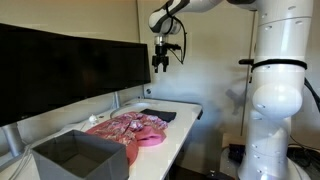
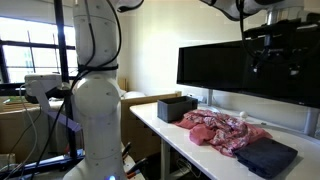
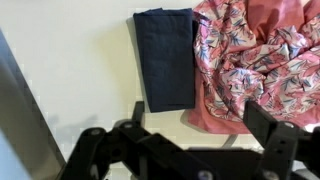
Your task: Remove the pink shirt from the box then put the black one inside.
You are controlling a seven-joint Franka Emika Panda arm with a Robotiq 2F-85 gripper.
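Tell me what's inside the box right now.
Nothing shows in the box; its visible interior is bare, though the walls hide part of the floor. The pink shirt lies on the table beside it, the black shirt next to that.

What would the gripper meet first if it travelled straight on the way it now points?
Probably the folded black shirt on the table: the open gripper hangs high above it, pointing down. The pink shirt lies right alongside, so a touch on its edge cannot be ruled out.
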